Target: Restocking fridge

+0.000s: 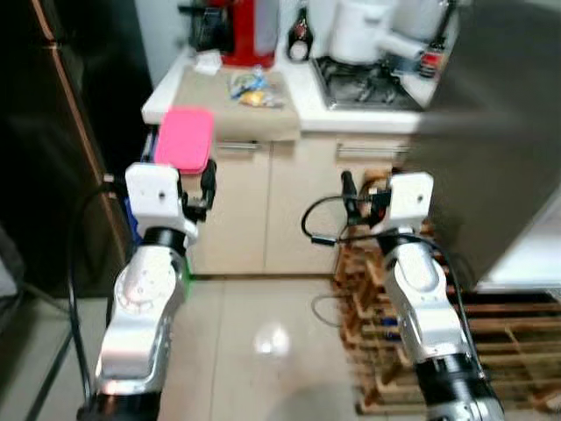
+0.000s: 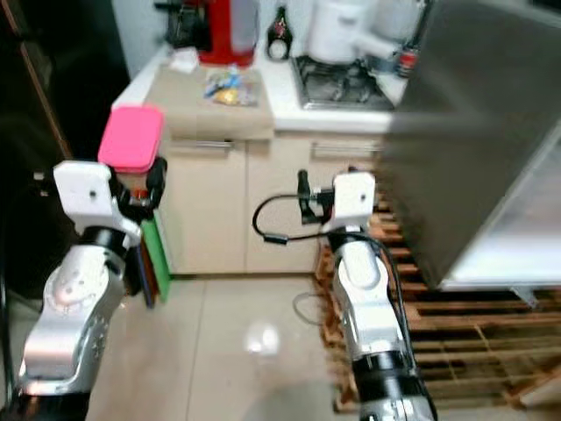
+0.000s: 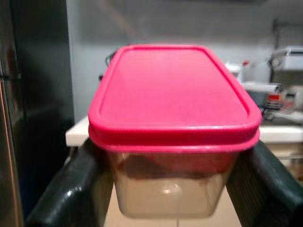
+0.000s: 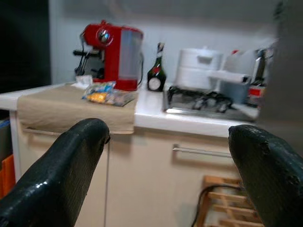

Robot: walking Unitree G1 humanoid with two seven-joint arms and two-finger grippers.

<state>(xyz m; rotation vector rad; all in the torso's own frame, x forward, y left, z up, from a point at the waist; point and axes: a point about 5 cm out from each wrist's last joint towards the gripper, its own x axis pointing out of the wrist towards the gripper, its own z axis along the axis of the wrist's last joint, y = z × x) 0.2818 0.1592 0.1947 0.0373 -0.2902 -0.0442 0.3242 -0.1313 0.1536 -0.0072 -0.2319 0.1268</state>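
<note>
A clear container with a pink lid sits between the two black fingers of my left gripper, which is shut on it. From the head camera the pink lid is held up at chest height in front of the counter's left end, with the left gripper just under it. My right gripper is raised level with the cabinet doors; its fingers stand wide apart with nothing between them. A dark tall fridge front stands at the left.
A large grey cabinet stands close on the right on a wooden pallet. The counter carries a red coffee machine, a dark bottle, a white pot, a gas hob and snack packets.
</note>
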